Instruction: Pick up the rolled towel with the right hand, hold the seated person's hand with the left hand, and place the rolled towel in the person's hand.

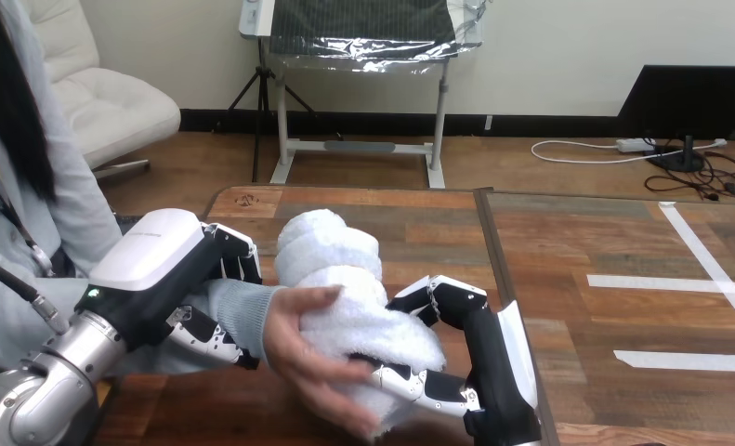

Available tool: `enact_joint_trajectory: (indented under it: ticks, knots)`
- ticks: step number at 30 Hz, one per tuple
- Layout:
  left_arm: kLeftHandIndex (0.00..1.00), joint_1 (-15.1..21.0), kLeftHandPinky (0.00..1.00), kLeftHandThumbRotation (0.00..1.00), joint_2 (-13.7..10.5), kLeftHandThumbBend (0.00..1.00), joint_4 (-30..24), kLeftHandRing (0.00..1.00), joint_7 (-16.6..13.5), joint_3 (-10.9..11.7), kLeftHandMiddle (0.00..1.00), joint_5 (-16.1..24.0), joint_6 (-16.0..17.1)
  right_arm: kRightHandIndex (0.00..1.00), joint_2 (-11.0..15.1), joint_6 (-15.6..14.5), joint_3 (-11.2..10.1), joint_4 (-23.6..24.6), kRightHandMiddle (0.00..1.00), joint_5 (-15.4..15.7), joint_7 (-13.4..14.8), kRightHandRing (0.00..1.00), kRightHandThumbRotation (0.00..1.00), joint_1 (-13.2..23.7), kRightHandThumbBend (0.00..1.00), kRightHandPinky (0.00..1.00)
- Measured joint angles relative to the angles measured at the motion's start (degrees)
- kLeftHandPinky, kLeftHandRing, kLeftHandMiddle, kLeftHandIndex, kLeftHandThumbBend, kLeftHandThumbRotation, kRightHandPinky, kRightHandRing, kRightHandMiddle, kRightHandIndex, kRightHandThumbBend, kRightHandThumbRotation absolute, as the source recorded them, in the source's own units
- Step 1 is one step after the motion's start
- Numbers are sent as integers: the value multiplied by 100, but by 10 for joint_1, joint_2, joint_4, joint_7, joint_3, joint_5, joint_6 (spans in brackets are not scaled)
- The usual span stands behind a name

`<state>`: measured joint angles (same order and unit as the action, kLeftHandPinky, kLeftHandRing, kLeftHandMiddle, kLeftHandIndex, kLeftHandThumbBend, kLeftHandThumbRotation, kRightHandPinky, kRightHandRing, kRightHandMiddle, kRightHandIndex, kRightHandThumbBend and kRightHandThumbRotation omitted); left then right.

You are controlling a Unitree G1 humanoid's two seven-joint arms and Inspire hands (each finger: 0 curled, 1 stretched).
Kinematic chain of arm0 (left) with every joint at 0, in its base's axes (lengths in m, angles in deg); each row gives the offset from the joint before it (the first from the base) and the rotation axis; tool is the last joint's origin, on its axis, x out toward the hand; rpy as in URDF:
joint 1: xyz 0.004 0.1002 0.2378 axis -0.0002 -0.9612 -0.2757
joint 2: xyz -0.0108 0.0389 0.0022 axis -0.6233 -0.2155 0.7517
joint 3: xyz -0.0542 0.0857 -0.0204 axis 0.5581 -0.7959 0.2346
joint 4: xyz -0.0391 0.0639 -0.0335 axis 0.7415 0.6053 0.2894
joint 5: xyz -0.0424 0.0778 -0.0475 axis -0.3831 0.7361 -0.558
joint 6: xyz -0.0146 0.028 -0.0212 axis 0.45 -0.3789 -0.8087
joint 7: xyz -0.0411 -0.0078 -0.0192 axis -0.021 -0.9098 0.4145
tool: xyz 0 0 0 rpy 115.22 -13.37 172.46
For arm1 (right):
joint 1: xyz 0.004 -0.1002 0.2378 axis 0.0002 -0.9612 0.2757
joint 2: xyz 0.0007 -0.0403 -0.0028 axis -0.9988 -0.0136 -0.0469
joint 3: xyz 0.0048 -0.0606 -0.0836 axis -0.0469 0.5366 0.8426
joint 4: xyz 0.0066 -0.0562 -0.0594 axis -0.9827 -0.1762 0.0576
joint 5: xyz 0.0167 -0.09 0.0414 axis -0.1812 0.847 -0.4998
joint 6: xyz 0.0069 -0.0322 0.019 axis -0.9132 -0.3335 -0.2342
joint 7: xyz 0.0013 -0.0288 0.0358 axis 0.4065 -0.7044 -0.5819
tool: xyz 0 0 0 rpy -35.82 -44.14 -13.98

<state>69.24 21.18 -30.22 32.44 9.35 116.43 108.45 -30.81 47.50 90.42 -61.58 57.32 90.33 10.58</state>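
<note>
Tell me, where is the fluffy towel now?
In the head view the rolled towel is left of centre over the table, resting in the person's hand with the right hand gripping its right end.

The rolled towel (340, 269) is white, the table (577, 232) brown wood-grained.

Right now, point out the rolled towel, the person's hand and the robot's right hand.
rolled towel (331, 249), head view, upper roll.
person's hand (295, 342), head view, back of hand.
right hand (485, 339), head view, black palm section.
</note>
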Motion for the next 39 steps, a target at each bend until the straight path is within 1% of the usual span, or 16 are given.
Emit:
enact_joint_trajectory:
  ticks: [16, 28, 39]
  knots:
    - [35, 0, 29, 5, 2, 100, 0, 30, 0, 0, 34, 0, -1, 39, 4, -4, 2, 0, 40, -2, 1, 32, 0, -6, 68, 26]
    - [35, 0, 29, 5, 2, 100, 0, 31, -5, 0, 34, 0, 11, 39, 6, -7, 2, 0, 40, -19, -6, 32, 0, -6, 67, 26]
    - [35, 0, 30, 5, 4, 100, 0, 31, -6, 0, 35, 0, 12, 39, 8, -8, 2, 2, 40, -21, -7, 32, 0, -6, 68, 26]
